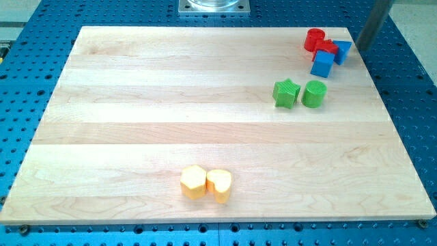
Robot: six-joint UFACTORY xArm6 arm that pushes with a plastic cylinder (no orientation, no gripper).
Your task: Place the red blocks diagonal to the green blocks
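Observation:
A red cylinder (314, 39) and a second red block (327, 47), its shape unclear, touch each other at the view's top right. A green star (286, 93) and a green cylinder (314, 93) sit side by side below them. My tip (360, 48) is at the board's top right edge, just right of a blue block (342, 50), not touching the red blocks.
A blue cube (322, 63) lies right below the red blocks, between them and the green cylinder. A yellow hexagon (193, 182) and a yellow heart (219, 185) sit together near the view's bottom middle. The wooden board (136, 102) lies on a blue perforated table (410, 102).

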